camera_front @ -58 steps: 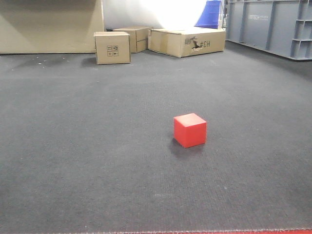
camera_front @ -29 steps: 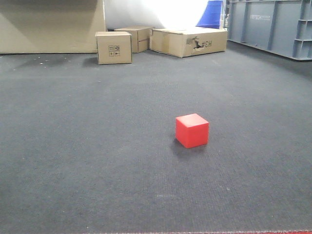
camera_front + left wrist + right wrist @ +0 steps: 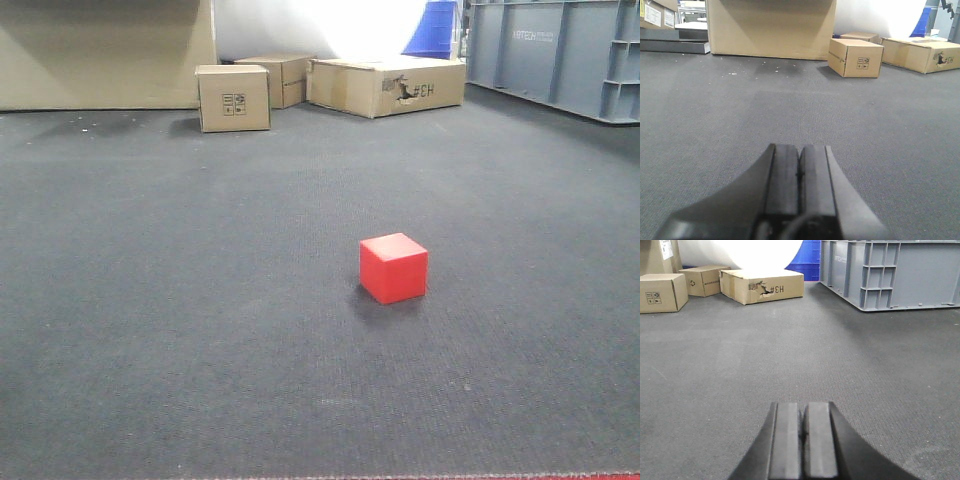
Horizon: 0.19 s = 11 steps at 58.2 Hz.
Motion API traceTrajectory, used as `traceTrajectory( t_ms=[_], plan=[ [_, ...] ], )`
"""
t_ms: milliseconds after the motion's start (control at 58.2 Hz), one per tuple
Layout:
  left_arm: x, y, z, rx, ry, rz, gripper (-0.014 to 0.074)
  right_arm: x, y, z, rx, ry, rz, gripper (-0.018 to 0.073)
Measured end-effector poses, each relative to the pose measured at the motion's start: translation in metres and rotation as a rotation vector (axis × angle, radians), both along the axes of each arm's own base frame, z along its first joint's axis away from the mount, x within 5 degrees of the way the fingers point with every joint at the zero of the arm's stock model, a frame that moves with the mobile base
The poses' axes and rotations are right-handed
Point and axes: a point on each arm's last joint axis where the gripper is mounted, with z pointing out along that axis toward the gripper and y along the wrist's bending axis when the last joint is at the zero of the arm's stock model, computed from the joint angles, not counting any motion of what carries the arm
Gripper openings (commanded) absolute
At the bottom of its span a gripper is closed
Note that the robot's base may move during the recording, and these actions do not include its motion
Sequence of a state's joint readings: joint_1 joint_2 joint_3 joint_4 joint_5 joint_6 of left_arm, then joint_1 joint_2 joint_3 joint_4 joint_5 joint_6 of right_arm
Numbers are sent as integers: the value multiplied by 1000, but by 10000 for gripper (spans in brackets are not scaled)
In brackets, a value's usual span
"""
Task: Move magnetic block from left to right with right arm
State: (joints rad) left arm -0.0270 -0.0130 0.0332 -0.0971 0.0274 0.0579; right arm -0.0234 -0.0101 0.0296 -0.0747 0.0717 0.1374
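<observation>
The magnetic block (image 3: 393,267), a small plain red cube, rests alone on the dark grey carpet a little right of centre in the front view. Neither arm shows in that view. In the left wrist view my left gripper (image 3: 799,148) is shut, pads pressed together with nothing between them, well above bare carpet. In the right wrist view my right gripper (image 3: 803,406) is shut too, empty, over bare carpet. The red cube appears in neither wrist view.
Tan cardboard boxes stand at the back: a small one (image 3: 234,97), another (image 3: 280,78) and a long torn one (image 3: 387,85). A large tan box (image 3: 771,27) is back left. Grey plastic crates (image 3: 555,55) line the right, a blue bin (image 3: 433,28) behind.
The front view is unchanged: the red cube and boxes sit where they did a second ago. The cube itself lies as before.
</observation>
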Motion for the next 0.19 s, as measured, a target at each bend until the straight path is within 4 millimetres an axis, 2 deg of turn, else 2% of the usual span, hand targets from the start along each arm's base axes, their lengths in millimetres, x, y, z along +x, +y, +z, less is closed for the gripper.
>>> traceTrajectory(
  t_ms=[189],
  plan=[
    [0,0,0,0,0,0,-126,0,0,0,0,0,0,58]
  ],
)
